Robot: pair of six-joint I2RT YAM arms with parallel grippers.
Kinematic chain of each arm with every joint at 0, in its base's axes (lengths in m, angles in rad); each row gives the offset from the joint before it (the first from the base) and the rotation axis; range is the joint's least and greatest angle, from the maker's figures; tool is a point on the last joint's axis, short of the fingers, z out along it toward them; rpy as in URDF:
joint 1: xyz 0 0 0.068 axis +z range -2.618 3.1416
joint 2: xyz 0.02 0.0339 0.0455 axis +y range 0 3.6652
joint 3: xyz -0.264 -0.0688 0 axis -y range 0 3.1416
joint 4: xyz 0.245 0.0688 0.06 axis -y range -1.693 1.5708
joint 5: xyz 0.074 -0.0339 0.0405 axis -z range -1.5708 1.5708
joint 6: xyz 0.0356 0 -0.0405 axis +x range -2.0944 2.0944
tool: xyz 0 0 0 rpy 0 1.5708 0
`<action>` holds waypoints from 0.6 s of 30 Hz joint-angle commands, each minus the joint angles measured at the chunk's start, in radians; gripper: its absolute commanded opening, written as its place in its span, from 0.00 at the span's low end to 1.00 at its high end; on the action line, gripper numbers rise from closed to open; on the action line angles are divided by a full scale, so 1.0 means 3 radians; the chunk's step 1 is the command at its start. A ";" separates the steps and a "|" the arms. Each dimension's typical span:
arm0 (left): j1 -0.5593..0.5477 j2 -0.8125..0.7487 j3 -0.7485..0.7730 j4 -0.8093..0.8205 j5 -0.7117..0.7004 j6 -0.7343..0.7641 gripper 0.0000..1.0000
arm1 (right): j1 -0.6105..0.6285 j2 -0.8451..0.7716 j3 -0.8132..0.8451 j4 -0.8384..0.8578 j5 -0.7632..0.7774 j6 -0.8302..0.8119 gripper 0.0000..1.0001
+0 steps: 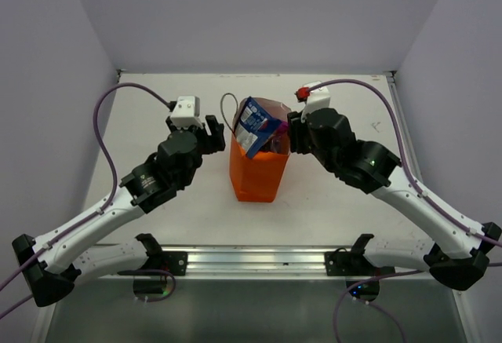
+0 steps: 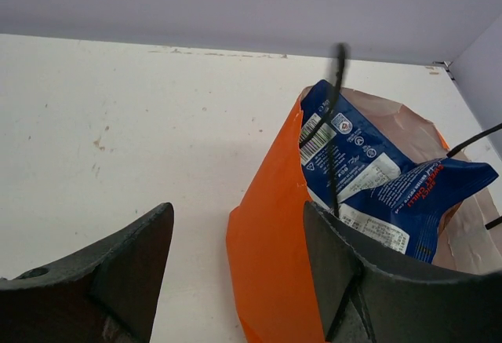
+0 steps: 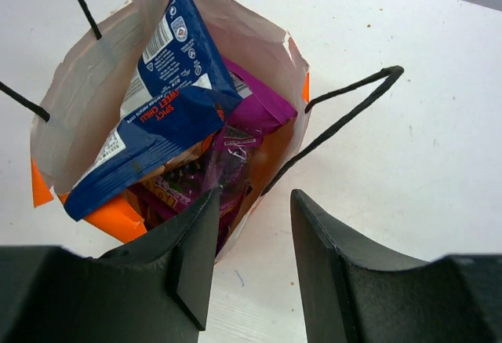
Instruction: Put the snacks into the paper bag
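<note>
Backdrop: pale walls close in a white counter [image 1: 329,209], scuffed in places.
Bag: the orange paper bag [image 1: 255,174] stands upright between the two claws, its mouth open upward so packets can drop in.
Left claw [image 2: 235,225]: fingers spread, gripping nothing. The bag's orange wall sits just ahead of it.
Right claw [image 3: 255,202]: fingers spread, gripping nothing. It hangs beside the bag's mouth, and a cord handle [image 3: 345,111] arches away ahead of it.
Snacks: the blue-and-white packet [image 3: 161,100] pokes out to the left of the right claw, tilted against the inner wall. It probably rests on the purple packet [image 3: 255,103] and others deeper down.
Progress: no packet shows outside the bag, so loading looks about done.
</note>
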 commanded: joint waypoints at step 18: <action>-0.0035 -0.1153 -0.0426 0.0784 -0.0222 0.0660 0.71 | 0.0011 -0.0158 -0.0177 -0.0044 0.0570 0.0073 0.46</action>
